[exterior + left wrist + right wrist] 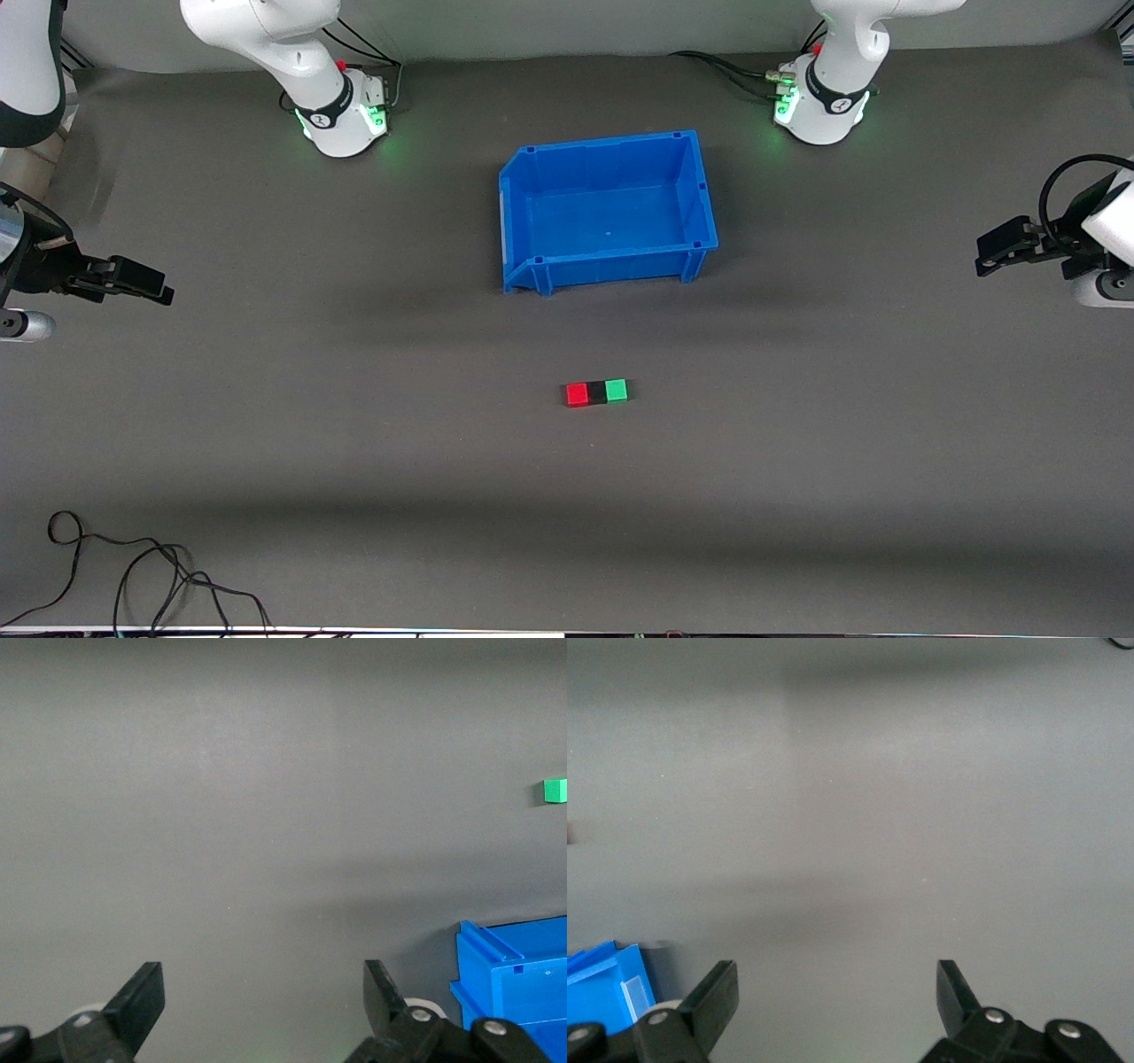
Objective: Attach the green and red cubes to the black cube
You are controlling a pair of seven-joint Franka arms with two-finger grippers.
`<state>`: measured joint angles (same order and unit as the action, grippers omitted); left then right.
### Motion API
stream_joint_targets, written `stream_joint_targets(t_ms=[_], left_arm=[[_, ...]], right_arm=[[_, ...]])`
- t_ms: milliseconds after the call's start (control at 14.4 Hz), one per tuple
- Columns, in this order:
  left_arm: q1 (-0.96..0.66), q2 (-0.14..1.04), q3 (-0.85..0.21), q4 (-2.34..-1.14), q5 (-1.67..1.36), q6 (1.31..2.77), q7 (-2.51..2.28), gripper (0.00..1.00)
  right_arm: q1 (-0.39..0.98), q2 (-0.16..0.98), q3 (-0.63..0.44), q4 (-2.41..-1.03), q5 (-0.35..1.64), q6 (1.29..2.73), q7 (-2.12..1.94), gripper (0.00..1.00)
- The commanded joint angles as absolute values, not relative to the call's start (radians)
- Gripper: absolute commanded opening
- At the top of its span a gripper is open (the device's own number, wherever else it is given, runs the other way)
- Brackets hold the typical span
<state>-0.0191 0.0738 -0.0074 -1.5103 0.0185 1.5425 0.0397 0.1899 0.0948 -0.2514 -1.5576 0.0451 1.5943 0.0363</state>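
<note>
The red cube [577, 394], the black cube [597, 392] and the green cube [617, 390] stand touching in one row on the grey table, black in the middle, red toward the right arm's end. My left gripper [985, 257] is open and empty, up over the table's left-arm end; its fingers [142, 997] frame bare table in the left wrist view. The green cube [555, 790] shows at that view's edge. My right gripper [162, 292] is open and empty over the right-arm end, and its fingers [718, 992] frame bare table. Both arms wait apart from the cubes.
An empty blue bin [700, 190] stands farther from the front camera than the cubes, between the arm bases; it also shows in the left wrist view [514, 983] and the right wrist view [602, 988]. Black cables [151, 576] lie at the near edge toward the right arm's end.
</note>
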Motion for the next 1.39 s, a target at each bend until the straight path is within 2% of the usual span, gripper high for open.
stream_joint_targets(t_ms=[0,139,417,1181,1320], left_arm=[[-0.032,0.078,0.002,-1.488,0.034,1.522,0.051,1.0],[-0.032,0.078,0.002,-1.488,0.034,1.522,0.048,1.0],[-0.034,0.08,0.002,-1.488,0.034,1.522,0.048,1.0],[-0.035,0.08,-0.002,-1.489,0.035,1.522,0.048,1.0],[-0.035,0.08,-0.002,-1.489,0.035,1.522,0.048,1.0]], right_arm=[[0.108,0.057,-0.188,-1.594,0.023,1.614,0.017,0.99],[0.029,0.038,-0.106,-1.614,0.021,1.615,0.017,0.99],[-0.067,0.014,-0.014,-1.638,0.021,1.624,0.017,0.99],[-0.011,-0.006,-0.021,-1.657,-0.025,1.629,0.02,0.99],[0.041,-0.002,-0.073,-1.657,-0.025,1.637,0.02,0.99]])
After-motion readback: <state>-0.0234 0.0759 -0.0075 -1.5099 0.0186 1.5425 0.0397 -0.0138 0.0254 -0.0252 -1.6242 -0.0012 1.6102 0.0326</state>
